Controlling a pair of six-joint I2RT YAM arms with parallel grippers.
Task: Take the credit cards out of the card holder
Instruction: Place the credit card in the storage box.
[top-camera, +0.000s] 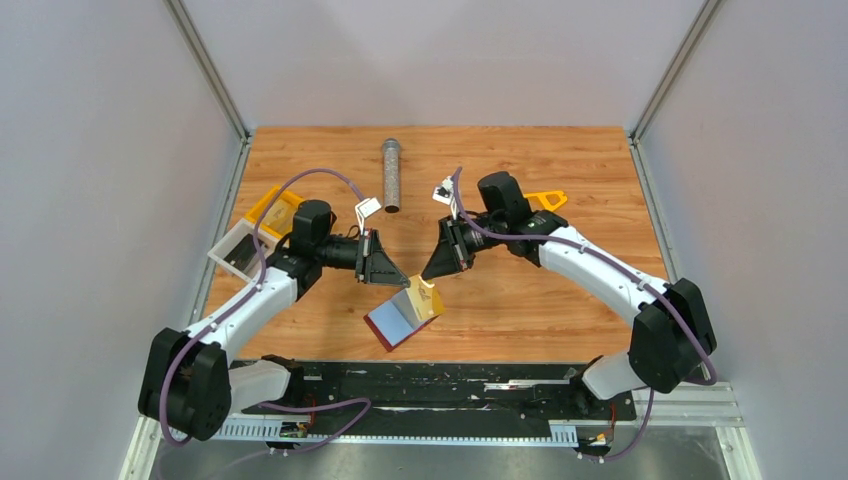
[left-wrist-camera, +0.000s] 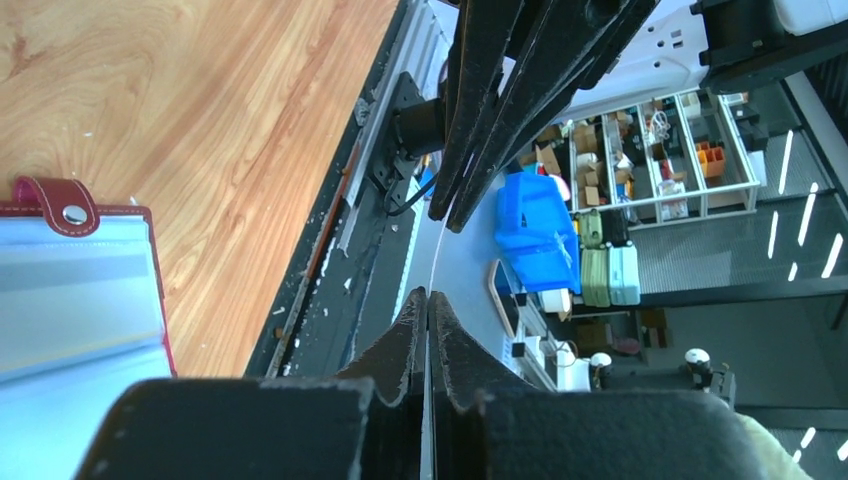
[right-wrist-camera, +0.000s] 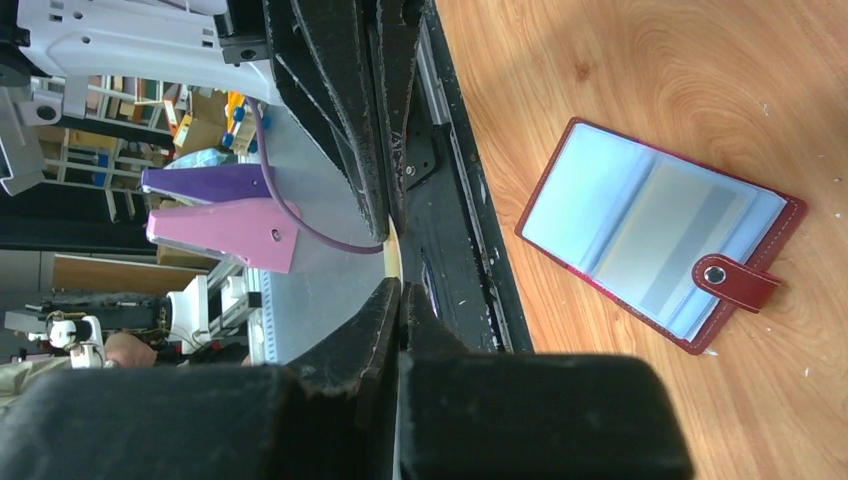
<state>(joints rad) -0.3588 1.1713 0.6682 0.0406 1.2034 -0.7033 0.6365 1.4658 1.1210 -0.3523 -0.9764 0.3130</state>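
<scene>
Right claw (right-wrist-camera: 392, 272) clenched on tan-gold card (right-wrist-camera: 392, 255), card holder (right-wrist-camera: 655, 240) lying open nearby.

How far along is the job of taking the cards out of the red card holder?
Done: the card holder lies open on the table, and the tan-gold card is out of it. In hand: the right gripper is shut on that card, seen edge-on, and the left gripper seems shut on it too. Remaining: a darker band in one pocket may be another card; no dark card lies outside.

Wooden table (top-camera: 545, 322) with open card holder (top-camera: 392, 324), grey cylinder (top-camera: 391, 175).
</scene>
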